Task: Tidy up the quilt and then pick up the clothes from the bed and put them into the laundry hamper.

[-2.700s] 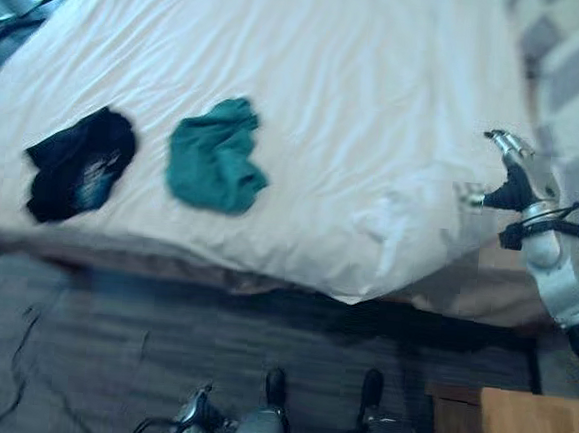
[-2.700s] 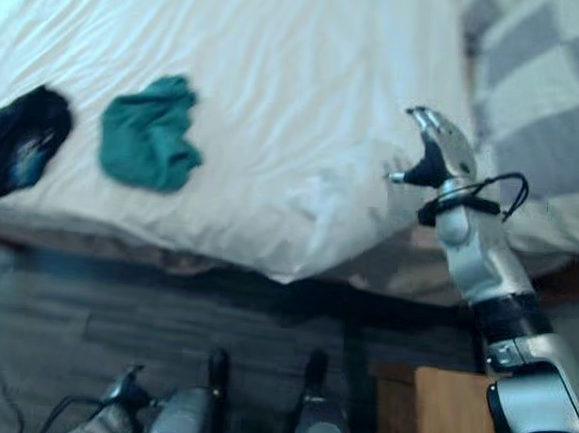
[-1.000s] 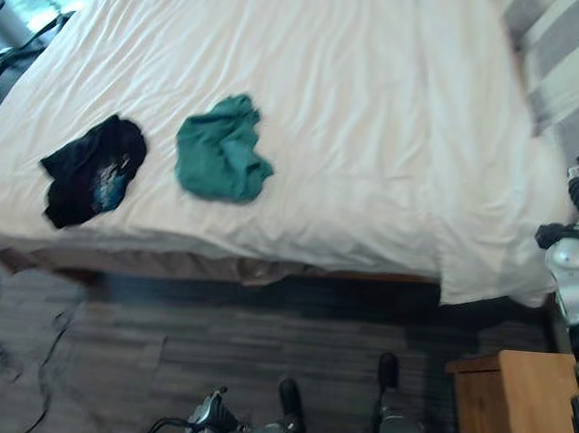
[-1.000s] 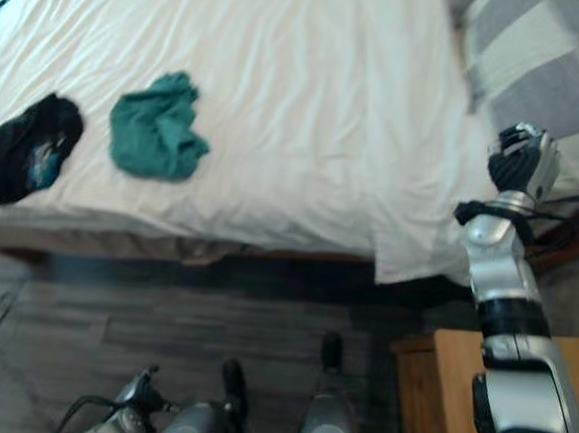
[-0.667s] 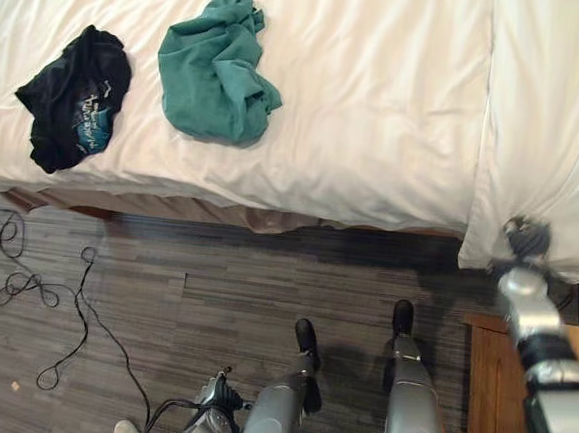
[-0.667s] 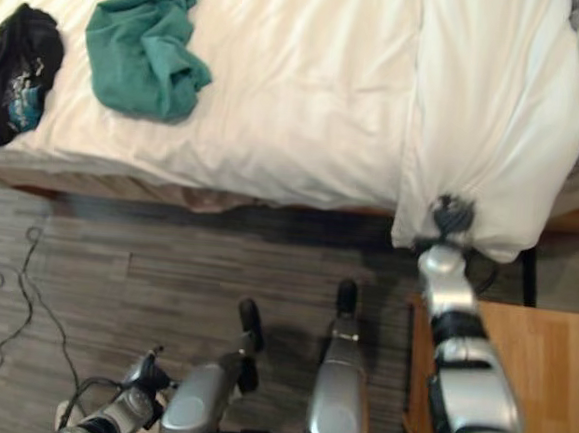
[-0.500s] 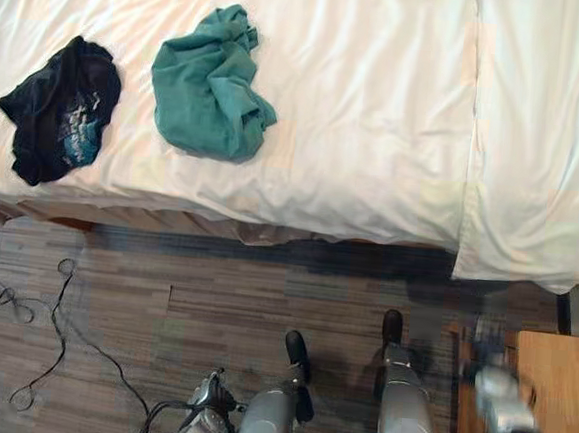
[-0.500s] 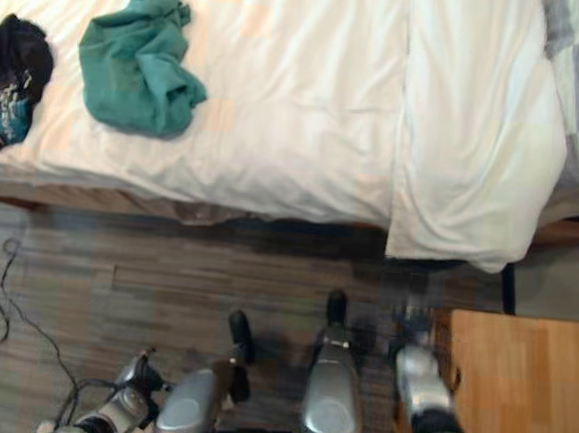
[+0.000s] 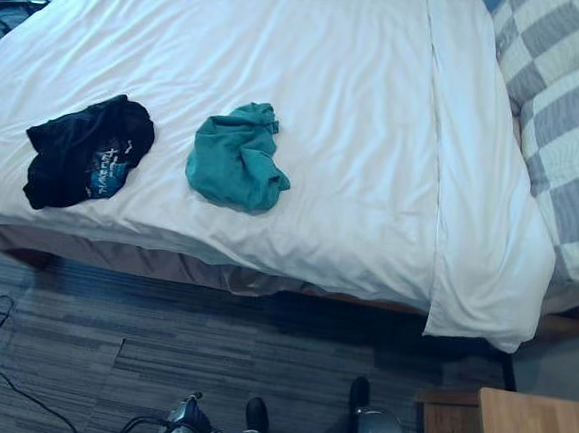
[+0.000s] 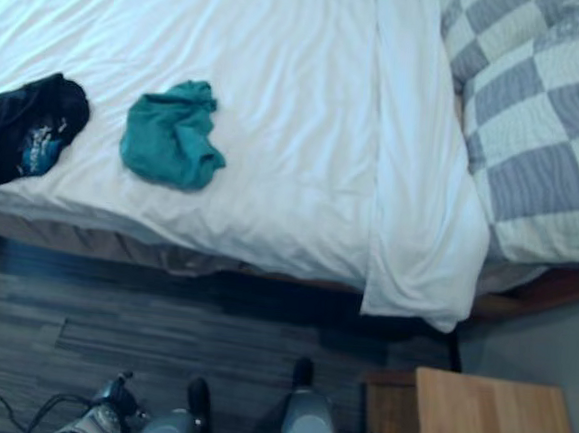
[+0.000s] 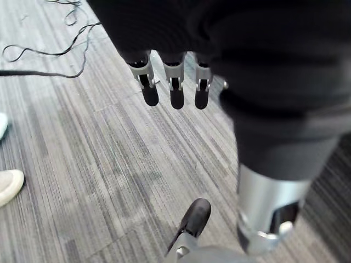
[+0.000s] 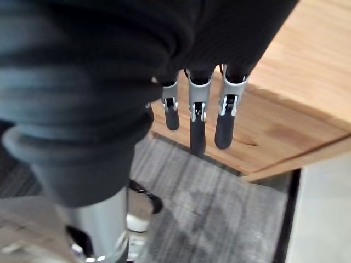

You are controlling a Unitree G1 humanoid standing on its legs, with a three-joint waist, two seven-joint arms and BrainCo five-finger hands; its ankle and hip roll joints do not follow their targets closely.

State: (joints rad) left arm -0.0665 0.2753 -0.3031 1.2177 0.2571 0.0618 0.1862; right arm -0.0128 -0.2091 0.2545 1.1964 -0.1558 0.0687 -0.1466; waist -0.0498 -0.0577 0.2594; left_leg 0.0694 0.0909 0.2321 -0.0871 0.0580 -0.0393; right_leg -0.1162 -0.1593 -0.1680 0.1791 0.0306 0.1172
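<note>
**Now both hands are hanging empty, clothes waiting**

Left hand (image 11: 171,87) is dangling, fingers straight, well below the black garment (image 9: 86,150) and green garment (image 9: 236,156) lying on the quilt (image 9: 376,133). Right hand (image 12: 197,115) is hanging relaxed beside the wooden nightstand (image 10: 489,418); swinging upward risks clipping it.

White quilt (image 9: 309,98) lies flat, wide open room across it. Two lumps on its near left part: black shirt (image 9: 86,150) far left, green shirt (image 9: 236,159) just right of it, a bare gap between them. Checked pillows (image 9: 567,128) block the far right. Wooden nightstand (image 10: 484,422) sits near right, close by my right hand (image 12: 197,118). My left hand (image 11: 173,82) hangs over bare floor (image 9: 160,337).
</note>
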